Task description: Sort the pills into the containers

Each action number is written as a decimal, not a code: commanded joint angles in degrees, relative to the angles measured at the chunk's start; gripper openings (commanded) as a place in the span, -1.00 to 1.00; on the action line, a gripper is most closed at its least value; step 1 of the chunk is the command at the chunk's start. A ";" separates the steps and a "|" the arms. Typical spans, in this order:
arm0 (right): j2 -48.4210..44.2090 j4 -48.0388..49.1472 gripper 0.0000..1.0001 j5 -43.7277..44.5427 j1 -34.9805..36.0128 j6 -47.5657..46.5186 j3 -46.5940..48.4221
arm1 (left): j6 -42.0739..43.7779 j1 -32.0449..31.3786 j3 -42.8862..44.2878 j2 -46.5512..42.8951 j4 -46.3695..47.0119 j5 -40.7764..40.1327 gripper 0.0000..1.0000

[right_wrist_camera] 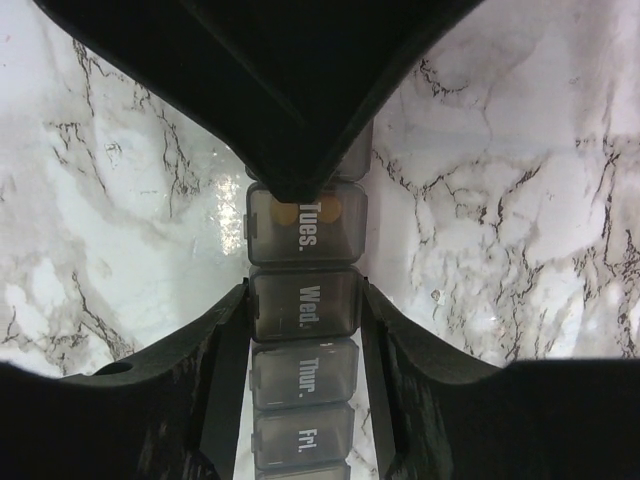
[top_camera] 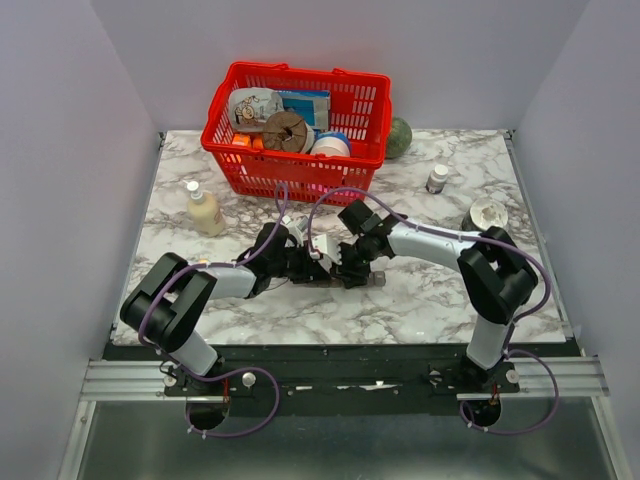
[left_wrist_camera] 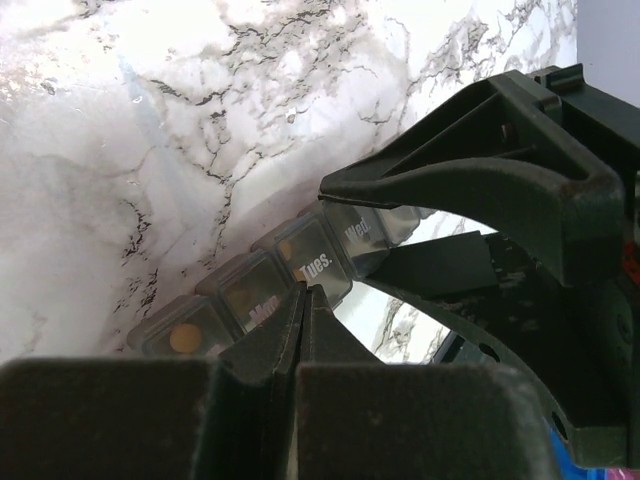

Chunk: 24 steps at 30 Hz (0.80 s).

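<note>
Here, a grey pill strip (right_wrist_camera: 305, 305) lies mid-counter (top_camera: 420, 290), worked by both arms.
The right fingers (right_wrist_camera: 200, 350) clamp its sides at Wed.; the left fingers (left_wrist_camera: 290, 340), pressed together, touch the lid edge between Mon. and Tues. Pills (right_wrist_camera: 285, 213) show inside Tues. The closed tip could slip off the lid, or lever the strip out of the grip.

A white marble-patterned surface (top_camera: 430, 290) with grey and black veins fills the middle of the scene. Plain pale lavender-grey walls close it in on three sides: a back wall (top_camera: 330, 40), a left wall (top_camera: 60, 150) and a right wall (top_camera: 590, 120). The light is soft and even, and up close the stone pattern shows glossy white glare. A dark strip (top_camera: 400, 350) edges the near side, with a ribbed aluminium rail (top_camera: 120, 380) below it and then a dull grey panel (top_camera: 350, 450).
</note>
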 commanded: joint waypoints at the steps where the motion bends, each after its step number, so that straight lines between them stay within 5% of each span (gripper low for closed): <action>1: 1.57 -3.60 0.08 -4.37 -1.37 1.88 2.95 | 2.31 0.04 -2.88 2.82 -9.26 -4.01 -0.96; 14: 2.63 -5.19 0.06 -5.43 -2.42 1.97 4.46 | 2.67 0.04 -3.41 3.26 -10.32 -3.75 -0.97; 18: -0.53 -1.77 0.28 -4.82 -2.16 -0.13 1.12 | 2.75 0.13 -3.32 3.43 -10.23 -3.48 -0.97; 24: -3.00 3.15 0.32 -1.14 -0.58 -3.39 -2.84 | 2.75 0.04 -3.23 3.70 -10.23 -3.13 -0.97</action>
